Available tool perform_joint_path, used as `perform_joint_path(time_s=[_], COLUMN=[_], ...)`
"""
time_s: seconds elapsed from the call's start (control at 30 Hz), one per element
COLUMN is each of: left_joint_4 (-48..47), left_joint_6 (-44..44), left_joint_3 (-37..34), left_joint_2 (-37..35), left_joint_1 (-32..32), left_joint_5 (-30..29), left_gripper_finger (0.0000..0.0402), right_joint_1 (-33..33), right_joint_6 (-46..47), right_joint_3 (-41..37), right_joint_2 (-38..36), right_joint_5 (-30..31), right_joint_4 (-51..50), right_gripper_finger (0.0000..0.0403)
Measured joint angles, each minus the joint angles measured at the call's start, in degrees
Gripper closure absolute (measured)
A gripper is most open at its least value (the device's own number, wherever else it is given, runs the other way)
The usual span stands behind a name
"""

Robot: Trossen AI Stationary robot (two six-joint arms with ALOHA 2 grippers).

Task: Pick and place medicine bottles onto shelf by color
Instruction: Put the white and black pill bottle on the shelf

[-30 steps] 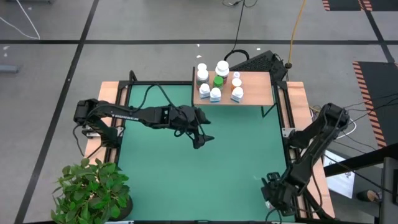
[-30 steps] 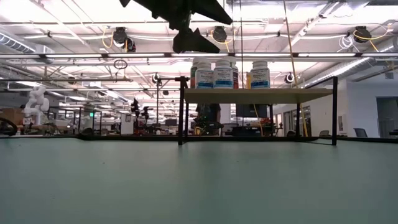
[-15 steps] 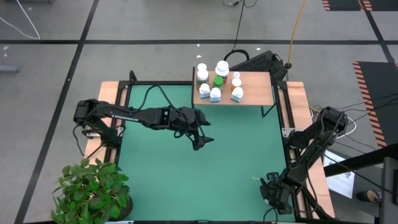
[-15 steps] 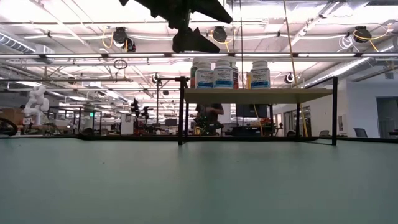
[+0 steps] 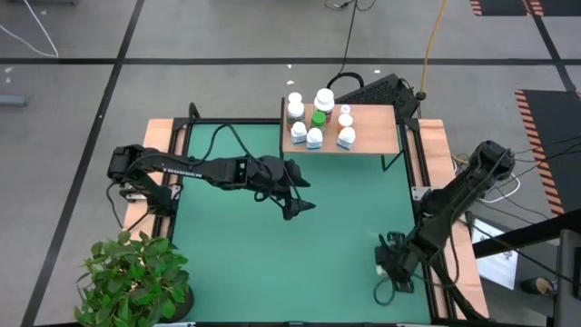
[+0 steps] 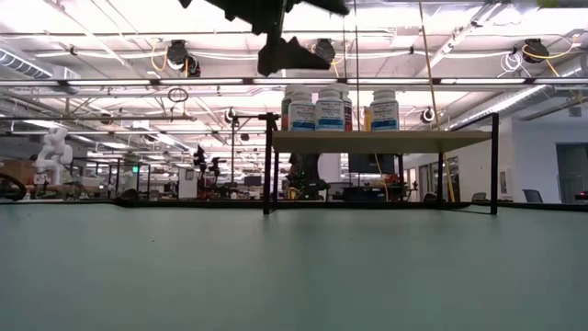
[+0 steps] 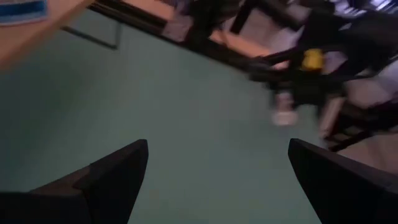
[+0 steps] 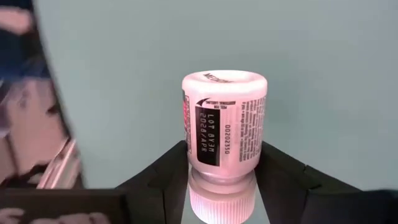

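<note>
So the right gripper [image 8: 221, 171] is down at the near right edge of the green table [image 5: 272, 263], and its fingers sit against both sides of a white medicine bottle [image 8: 224, 134] with a black lot label. It looks clamped on, cap end pointing back toward the wrist, so I'd call that a grip. The left gripper [image 5: 295, 195] hovers over the middle of the table with its jaws wide apart and nothing between them.

The rest of the bottles [image 5: 318, 116] are already bunched on the left half of the shelf [image 5: 372, 127] at the far side (green and orange ones among the white caps).

What worries me: the fingers only catch the bottle near its cap end, so it could pivot or slip out on the way across. The shelf cluster is also tight, so setting this one down beside its colour mates could knock a neighbour over, and the left arm sits close to the path there
</note>
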Motion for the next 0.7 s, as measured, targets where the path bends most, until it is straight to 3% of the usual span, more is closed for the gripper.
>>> perform_joint_path(time_s=[0.17,0.3,0.5,0.7], left_joint_4=[7.9,15.0,17.2,17.6], left_joint_6=[-6.3,-11.1,-15.8,-18.8], left_joint_3=[0.1,0.1,0.1,0.1], left_joint_2=[1.1,4.0,8.7,11.8], left_joint_1=[0.3,0.0,-1.2,-1.9], left_joint_5=[8.4,13.1,13.2,11.6], left_gripper_finger=[0.0011,0.0011,0.0011,0.0011], right_joint_1=[-8.8,-17.5,-29.7,-36.5], right_joint_6=[-7.9,-14.5,-21.2,-23.5], right_joint_3=[0.0,0.0,0.0,0.1], right_joint_2=[-5.1,-6.9,-7.8,-7.8], right_joint_5=[4.9,5.2,5.2,4.9], right_joint_4=[-4.0,-2.0,5.8,19.0], right_gripper_finger=[0.0253,0.0249,0.0251,0.0248])
